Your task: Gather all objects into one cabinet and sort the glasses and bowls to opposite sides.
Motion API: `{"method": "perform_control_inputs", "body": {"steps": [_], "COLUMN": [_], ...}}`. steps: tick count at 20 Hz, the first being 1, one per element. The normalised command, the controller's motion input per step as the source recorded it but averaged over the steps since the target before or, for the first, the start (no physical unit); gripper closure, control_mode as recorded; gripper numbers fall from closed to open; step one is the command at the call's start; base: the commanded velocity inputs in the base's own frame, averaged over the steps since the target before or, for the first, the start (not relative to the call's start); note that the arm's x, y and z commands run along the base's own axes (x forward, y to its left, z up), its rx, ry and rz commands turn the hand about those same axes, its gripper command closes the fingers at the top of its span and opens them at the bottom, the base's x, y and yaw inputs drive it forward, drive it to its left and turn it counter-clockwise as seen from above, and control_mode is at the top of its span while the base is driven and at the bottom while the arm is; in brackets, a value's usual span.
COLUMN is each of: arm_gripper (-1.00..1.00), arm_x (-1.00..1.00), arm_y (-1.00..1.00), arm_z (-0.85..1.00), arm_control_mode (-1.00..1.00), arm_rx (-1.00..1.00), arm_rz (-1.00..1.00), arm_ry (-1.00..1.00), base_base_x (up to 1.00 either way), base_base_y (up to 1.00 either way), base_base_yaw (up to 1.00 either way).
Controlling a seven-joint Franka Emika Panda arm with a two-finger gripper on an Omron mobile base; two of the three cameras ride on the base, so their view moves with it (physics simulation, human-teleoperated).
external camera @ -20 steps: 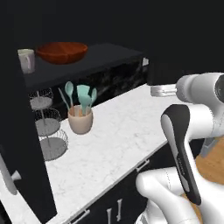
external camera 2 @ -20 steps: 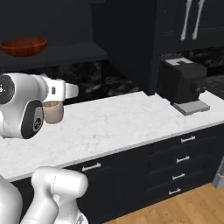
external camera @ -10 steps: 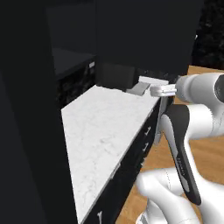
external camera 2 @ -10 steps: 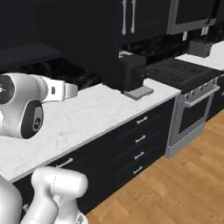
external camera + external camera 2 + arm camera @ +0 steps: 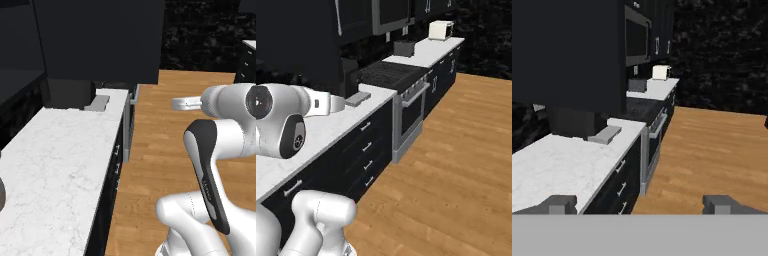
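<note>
Along the white marble counter (image 5: 60, 165) your arm pointed down the kitchen, its gripper (image 5: 642, 204) spread wide and carrying nothing, the two finger tips well apart above open wood floor (image 5: 456, 165). Ahead you had a dark coffee machine (image 5: 67, 93) on the counter, the stove (image 5: 401, 107) beyond it, and a white toaster (image 5: 660, 72) farther off. You could not tell where the cups, bowl or their cabinet were from here. The risk, as I judged it: reaching out while facing away from them, the arm could strike the counter edge.

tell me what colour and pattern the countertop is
White marble with faint grey veining; the countertop shows best in the left base view.
</note>
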Motion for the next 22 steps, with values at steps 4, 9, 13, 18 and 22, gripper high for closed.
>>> {"method": "perform_control_inputs", "body": {"steps": [4,9,13,18,22], "arm_gripper": [-1.00,-1.00,-1.00,-1.00,-1.00], "arm_x": [0.00,0.00,0.00,0.00,0.00], "arm_y": [0.00,0.00,0.00,0.00,0.00], "arm_z": [0.00,0.00,0.00,0.00,0.00], "arm_control_mode": [1.00,1.00,1.00,1.00,1.00], "arm_rx": [0.00,0.00,0.00,0.00,0.00], "arm_rz": [0.00,0.00,0.00,0.00,0.00], "arm_ry": [0.00,0.00,0.00,0.00,0.00], "base_base_x": [-0.21,0.00,0.00,0.44,0.93], "base_base_y": [-0.21,-0.41,-0.51,-0.70,-0.81], "base_base_yaw": [-0.60,-0.51,-0.52,-0.44,-0.31]}}
